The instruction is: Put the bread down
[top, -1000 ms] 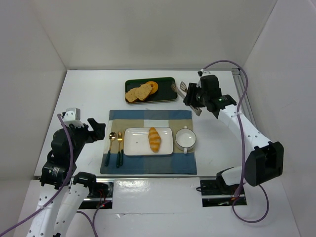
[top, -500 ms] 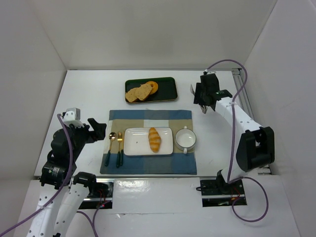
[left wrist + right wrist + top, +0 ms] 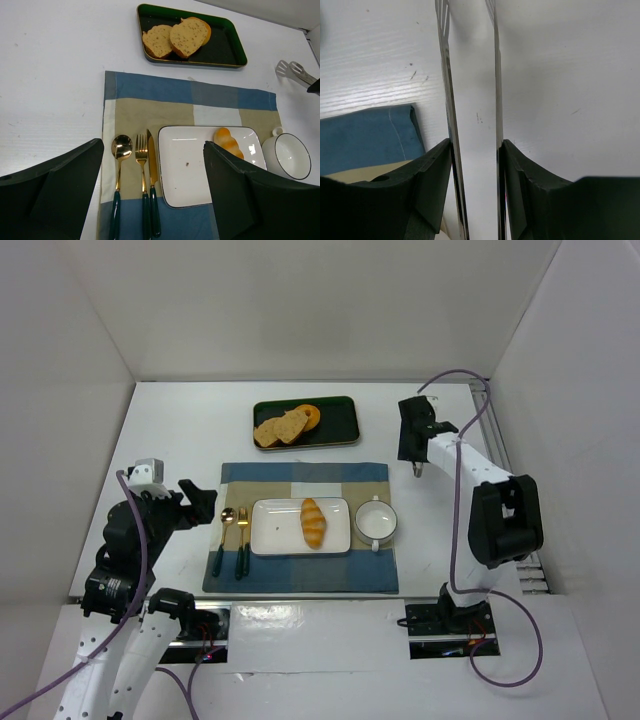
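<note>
The bread (image 3: 313,522), a small golden croissant-shaped roll, lies on the right half of the white rectangular plate (image 3: 275,530); its end shows in the left wrist view (image 3: 227,141). My right gripper (image 3: 412,445) is over the white table beyond the placemat's far right corner, well apart from the bread. It is shut on metal tongs (image 3: 446,90), whose two arms run between its fingers (image 3: 432,175); the tong tips show in the left wrist view (image 3: 294,72). My left gripper (image 3: 196,504) is open and empty, left of the placemat.
A dark green tray (image 3: 340,430) at the back holds toast slices and a round bun. The plate sits on a blue and tan placemat (image 3: 300,575), with a spoon, fork and knife (image 3: 233,530) to its left and a white cup (image 3: 377,521) to its right. White walls surround the table.
My right arm has swung the tongs away from the tray's right end, turned them, and drawn back toward the right. The bread and my left arm have not moved.
</note>
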Controlling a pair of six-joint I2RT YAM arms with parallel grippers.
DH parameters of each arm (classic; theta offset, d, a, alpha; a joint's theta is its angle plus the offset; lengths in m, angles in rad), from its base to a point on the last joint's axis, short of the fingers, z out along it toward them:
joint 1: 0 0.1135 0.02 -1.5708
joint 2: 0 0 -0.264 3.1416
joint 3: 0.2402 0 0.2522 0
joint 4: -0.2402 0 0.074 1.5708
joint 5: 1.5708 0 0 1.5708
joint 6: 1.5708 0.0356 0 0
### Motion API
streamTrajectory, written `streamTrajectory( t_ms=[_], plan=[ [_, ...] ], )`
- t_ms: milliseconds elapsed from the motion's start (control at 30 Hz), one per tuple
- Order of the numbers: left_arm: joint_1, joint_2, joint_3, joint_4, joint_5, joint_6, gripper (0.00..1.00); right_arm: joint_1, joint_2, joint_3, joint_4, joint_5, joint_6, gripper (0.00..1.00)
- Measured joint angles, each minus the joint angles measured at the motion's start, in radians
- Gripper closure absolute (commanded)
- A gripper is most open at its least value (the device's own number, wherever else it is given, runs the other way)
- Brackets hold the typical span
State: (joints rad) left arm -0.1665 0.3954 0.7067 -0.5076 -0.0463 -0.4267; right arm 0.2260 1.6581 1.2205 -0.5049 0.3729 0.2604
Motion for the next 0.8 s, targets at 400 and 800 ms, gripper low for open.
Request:
streamTrajectory(
  t_ms=[400, 800],
  plan=[
    [0.0, 0.0, 0.0, 0.003, 0.0, 0.0, 0.06, -0.013, 0.04, -0.031, 0.003, -0.046, 0.006, 0.51],
    [0.0, 0.0, 0.0, 0.007, 0.0, 0.0, 0.06, -0.013, 0.053, -0.103, 0.005, -0.087, 0.012, 0.51]
  ],
)
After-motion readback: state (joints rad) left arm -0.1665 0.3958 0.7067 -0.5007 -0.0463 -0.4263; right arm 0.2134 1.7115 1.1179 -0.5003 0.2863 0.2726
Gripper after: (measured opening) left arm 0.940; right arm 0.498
